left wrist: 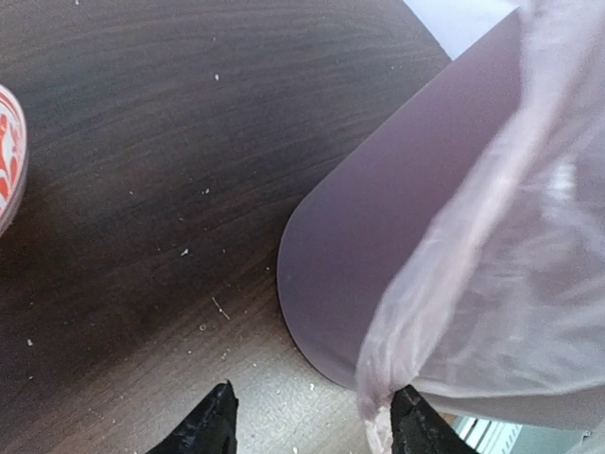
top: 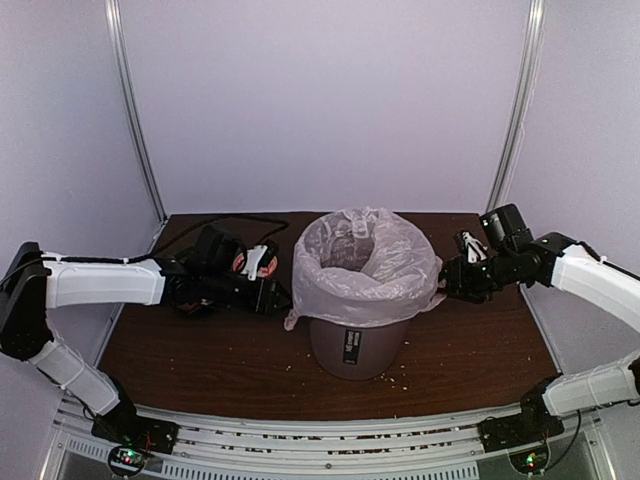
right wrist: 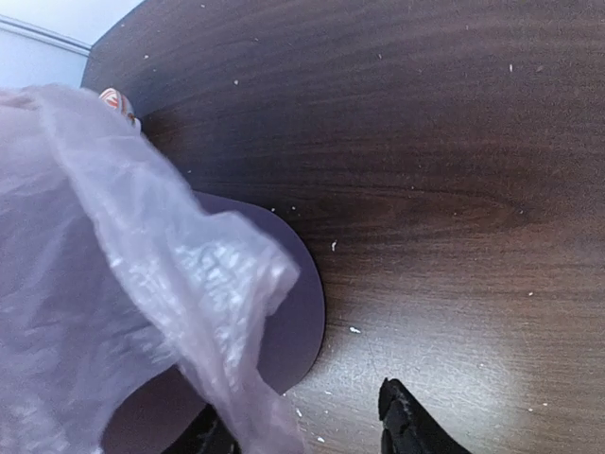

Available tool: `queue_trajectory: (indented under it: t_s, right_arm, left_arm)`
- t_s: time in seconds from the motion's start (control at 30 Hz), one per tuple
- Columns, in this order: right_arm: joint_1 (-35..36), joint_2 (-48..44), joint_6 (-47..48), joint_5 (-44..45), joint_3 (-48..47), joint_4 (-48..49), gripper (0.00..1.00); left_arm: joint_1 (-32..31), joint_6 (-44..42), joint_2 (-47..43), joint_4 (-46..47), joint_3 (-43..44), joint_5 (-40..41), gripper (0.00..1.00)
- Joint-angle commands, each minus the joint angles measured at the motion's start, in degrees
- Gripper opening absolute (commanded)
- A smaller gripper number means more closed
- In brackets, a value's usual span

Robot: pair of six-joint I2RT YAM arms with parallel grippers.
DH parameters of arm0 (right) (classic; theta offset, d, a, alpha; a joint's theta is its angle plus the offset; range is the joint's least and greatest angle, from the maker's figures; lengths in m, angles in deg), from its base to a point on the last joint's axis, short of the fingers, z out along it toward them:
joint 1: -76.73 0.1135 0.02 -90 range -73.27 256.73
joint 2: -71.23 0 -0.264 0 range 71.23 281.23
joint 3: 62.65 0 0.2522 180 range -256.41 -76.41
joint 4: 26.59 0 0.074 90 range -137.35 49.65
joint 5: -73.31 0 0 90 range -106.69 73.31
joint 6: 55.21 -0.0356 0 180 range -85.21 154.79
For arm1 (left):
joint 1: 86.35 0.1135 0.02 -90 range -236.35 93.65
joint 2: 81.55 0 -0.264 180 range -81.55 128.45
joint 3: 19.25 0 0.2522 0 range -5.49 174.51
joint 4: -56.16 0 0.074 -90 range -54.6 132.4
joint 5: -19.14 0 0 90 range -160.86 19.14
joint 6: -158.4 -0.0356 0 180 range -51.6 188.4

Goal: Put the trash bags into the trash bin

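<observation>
Left gripper (left wrist: 317, 409) and right gripper (right wrist: 302, 416) gape, pinching nothing; the trash bag (top: 370, 265) hem may snag a finger and slip off the trash bin (top: 345, 350).

Bin (top: 358, 350) stands mid-table, bag (top: 365, 260) draped over its rim. Red bowls (top: 250, 262) crowd its left flank, while the table (top: 200, 370) in front is passable.
</observation>
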Motion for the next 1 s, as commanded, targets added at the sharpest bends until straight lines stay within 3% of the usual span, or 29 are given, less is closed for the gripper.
queue_trajectory:
  t_s: [0.0, 0.1, 0.3, 0.7, 0.97]
  right_arm:
    - [-0.3, 3.9, -0.8, -1.7, 5.2, 10.0, 0.44]
    - [-0.3, 4.9, -2.4, -2.6, 10.7, 12.8, 0.39]
    - [-0.3, 5.6, -1.9, -2.2, 17.7, 15.3, 0.38]
    - [-0.2, 8.0, -1.5, -2.2, 23.6, 19.6, 0.40]
    - [-0.2, -0.5, -1.9, -2.8, 18.9, 12.2, 0.44]
  left_arm:
    - [0.1, 0.0, 4.7, 6.6, 1.3, -1.4, 0.55]
    - [0.1, 0.4, 8.4, 9.5, 1.0, -1.8, 0.53]
    - [0.1, 1.5, 12.3, 13.0, 0.5, -3.4, 0.49]
    - [0.1, -0.2, 14.4, 9.4, -2.1, -1.3, 0.47]
    - [0.1, -1.3, 8.8, 7.6, -1.4, 0.8, 0.48]
